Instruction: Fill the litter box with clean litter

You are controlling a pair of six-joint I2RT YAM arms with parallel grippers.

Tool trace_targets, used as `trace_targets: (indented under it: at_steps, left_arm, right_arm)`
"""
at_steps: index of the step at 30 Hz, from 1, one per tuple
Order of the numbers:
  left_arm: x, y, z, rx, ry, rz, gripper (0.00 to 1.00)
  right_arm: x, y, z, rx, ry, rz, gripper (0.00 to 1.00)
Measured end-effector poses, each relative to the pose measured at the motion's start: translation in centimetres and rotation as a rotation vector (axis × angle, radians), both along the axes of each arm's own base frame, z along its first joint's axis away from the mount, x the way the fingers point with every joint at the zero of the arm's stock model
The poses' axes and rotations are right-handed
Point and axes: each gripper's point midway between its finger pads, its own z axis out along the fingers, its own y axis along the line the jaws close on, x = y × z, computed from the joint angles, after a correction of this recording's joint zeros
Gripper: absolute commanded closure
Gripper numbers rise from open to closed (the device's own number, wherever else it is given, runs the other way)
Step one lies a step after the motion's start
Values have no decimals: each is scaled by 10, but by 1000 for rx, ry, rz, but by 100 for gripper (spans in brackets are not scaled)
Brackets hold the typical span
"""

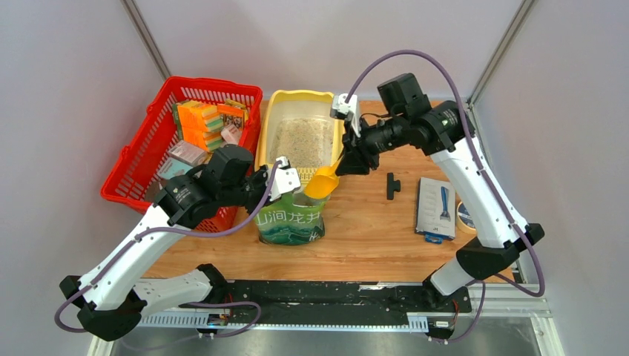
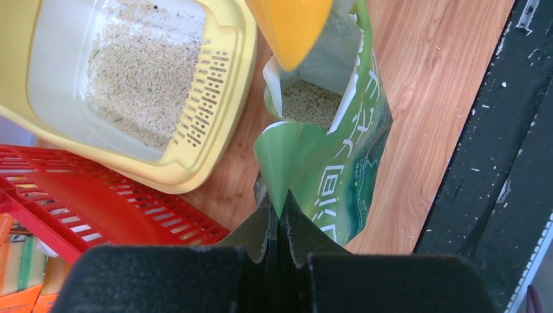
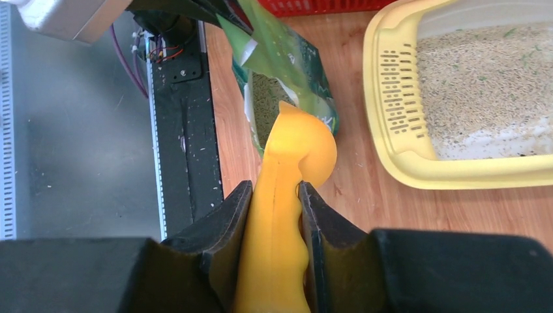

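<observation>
The pale yellow litter box (image 1: 268, 126) stands at the back centre with a layer of beige litter (image 1: 300, 141) in it. The green pouch (image 1: 291, 222) stands open in front of it, with litter inside (image 2: 310, 101). My left gripper (image 1: 285, 182) is shut on the pouch's top edge (image 2: 279, 218). My right gripper (image 1: 348, 159) is shut on the handle of an orange scoop (image 1: 323, 182), whose bowl hangs over the pouch mouth (image 3: 297, 140). In the right wrist view the box's slotted lip (image 3: 391, 85) lies to the right of the scoop.
A red mesh basket (image 1: 141, 159) with sponges and boxes stands left of the litter box. On the right lie a black T-shaped part (image 1: 392, 185), a packaged tool (image 1: 436, 208) and a tape roll (image 1: 466, 217). A black rail (image 1: 319, 297) runs along the near edge.
</observation>
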Motion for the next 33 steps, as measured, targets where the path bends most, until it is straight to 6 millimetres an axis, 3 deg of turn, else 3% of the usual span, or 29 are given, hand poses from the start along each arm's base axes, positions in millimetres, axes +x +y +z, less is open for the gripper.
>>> trace_targets:
  at_steps: [7, 11, 16, 25, 33]
  left_arm:
    - [0, 0, 0, -7, 9, 10, 100]
    - [0, -2, 0, -21, 25, 27, 100]
    - [-1, -8, -1, -55, 72, 57, 100]
    - [-2, -12, 0, -107, 162, 149, 100]
    - [-5, -12, 2, -129, 206, 191, 100]
  right_arm:
    - [-10, 17, -21, -102, -17, 18, 100]
    - [0, 24, -43, -199, 61, -126, 100]
    - [7, 35, -56, -259, 138, -321, 100]
    - [14, 50, -79, -345, 174, -581, 100]
    - [30, 65, -113, -402, 288, -760, 100]
